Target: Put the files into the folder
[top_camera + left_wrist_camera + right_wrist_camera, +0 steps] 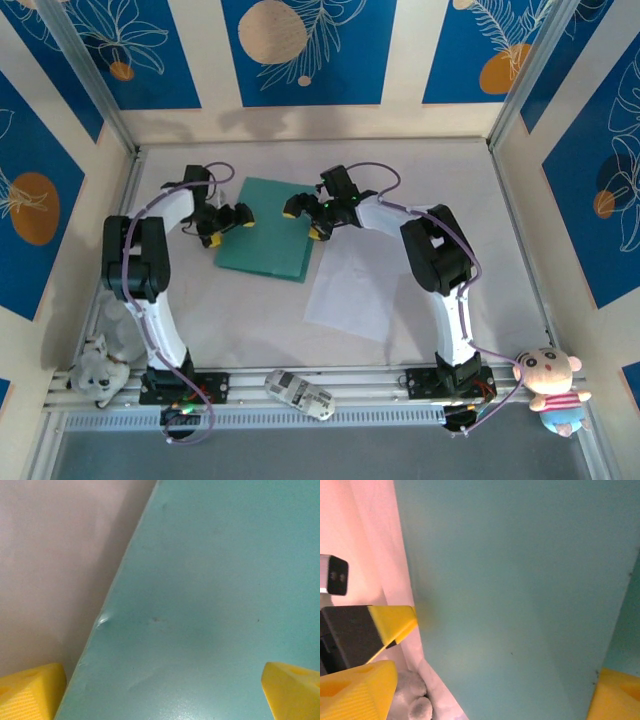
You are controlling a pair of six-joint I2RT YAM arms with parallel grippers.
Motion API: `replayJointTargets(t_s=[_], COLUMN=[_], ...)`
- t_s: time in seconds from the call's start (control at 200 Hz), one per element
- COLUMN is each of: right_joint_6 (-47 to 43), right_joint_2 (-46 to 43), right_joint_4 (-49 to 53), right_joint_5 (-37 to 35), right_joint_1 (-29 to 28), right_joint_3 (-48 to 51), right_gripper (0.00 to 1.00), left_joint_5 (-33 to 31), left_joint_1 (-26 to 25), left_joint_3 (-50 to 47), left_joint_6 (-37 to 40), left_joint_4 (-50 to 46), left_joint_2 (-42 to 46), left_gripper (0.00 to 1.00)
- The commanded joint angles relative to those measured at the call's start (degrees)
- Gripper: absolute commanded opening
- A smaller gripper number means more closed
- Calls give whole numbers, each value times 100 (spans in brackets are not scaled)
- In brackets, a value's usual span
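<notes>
Yellow fingertips (30, 695) of your left gripper (160, 695) sit closest to the lens in the left wrist view. They are spread wide at the two bottom corners, with nothing pinched between them.

Beneath everything you have the pale table (250, 320). On it the teal folder (265, 235) lies flat in the far middle, turned slightly askew. Your files (355, 285) lie as white paper on the table to the right of the folder and nearer the arms. They are just beside the folder's right edge, and you cannot tell whether they touch it.

Your left gripper hangs over the folder's left edge, with one fingertip past the edge above the table and the other over the teal card. Your right gripper (303, 222) hangs over the folder's right edge, its jaws likewise spread and holding nothing.

Along the near rail (350, 385), a pink plush doll (550, 385) sits at the right end and a white plush dog (100, 370) at the left. A small white device (300, 393) lies on the rail near its middle.
</notes>
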State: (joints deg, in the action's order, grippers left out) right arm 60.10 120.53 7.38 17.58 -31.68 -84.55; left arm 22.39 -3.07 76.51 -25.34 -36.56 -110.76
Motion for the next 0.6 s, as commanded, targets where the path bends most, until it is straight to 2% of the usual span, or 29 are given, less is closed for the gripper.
replayJointTargets(t_s=[0.0, 0.28, 0.595], right_joint_6=[-30, -94, -110], right_joint_2=[-365, -637, -840], right_joint_4=[55, 243, 339], right_joint_5=[524, 641, 594], right_joint_1=[-75, -75, -77], right_joint_3=[-280, -454, -286], right_gripper=[88, 88, 88], left_joint_5=[849, 1168, 1391], left_joint_1=[-23, -44, -162], left_joint_3=[-295, -923, -1279], left_joint_6=[-371, -528, -801], left_joint_4=[245, 610, 1132], left_joint_2=[363, 795, 907], left_gripper=[100, 100, 100])
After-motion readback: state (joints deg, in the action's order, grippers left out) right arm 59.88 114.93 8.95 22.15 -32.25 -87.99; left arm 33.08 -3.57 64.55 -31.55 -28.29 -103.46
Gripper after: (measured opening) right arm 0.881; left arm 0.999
